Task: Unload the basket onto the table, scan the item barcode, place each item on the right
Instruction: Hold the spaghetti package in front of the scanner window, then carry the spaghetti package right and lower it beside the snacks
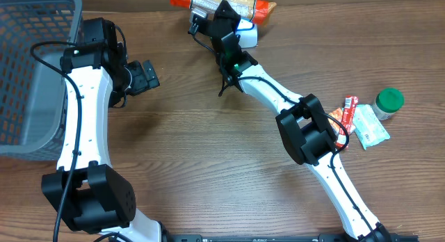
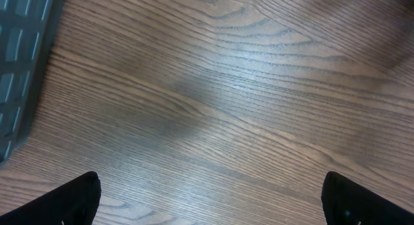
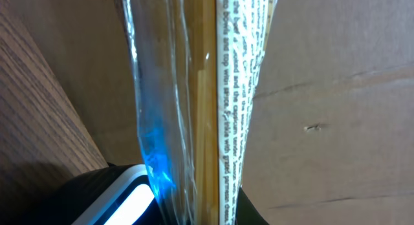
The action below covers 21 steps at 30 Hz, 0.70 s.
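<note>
Right claw (image 1: 223, 14) clamps clear packet (image 1: 198, 0) holding spaghetti (image 3: 210, 121).

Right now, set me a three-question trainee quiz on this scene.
1. True or false: the right gripper is shut on the spaghetti packet.
2. The left gripper is: A) open and empty B) shut on a jar C) gripping the basket.
3. Fill in: the jar to the right of the right arm has a ___ lid.
Key: 1 true; 2 A; 3 green.
</note>
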### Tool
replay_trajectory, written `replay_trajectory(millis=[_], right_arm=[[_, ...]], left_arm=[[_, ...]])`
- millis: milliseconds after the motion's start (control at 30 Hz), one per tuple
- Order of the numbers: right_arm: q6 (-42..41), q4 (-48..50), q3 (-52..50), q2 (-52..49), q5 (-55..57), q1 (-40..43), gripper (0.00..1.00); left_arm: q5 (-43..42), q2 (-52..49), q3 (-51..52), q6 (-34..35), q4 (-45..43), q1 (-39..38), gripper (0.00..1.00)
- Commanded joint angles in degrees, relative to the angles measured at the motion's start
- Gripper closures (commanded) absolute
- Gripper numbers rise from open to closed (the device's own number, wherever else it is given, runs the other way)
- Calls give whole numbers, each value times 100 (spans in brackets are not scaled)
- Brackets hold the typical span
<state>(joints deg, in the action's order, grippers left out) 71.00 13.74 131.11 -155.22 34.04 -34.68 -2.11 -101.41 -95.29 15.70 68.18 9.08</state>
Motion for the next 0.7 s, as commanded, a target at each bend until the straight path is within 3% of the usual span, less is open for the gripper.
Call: replay_trajectory(millis=[0,167,500,667], right_arm=[[476,240,166,179,85,-55,97],[651,284,166,321,221,-170,96],[-553,149,166,1307,1185,-546,97],[-1331,-1196,166,1965,1823,-715,97]], left_arm=[[20,-13,-96,-92,13,-20,0],[20,-13,-96,-90,13,-22,0],[20,-13,-96,-92,13,-22,0],[20,-13,-96,-90,13,-20,0]])
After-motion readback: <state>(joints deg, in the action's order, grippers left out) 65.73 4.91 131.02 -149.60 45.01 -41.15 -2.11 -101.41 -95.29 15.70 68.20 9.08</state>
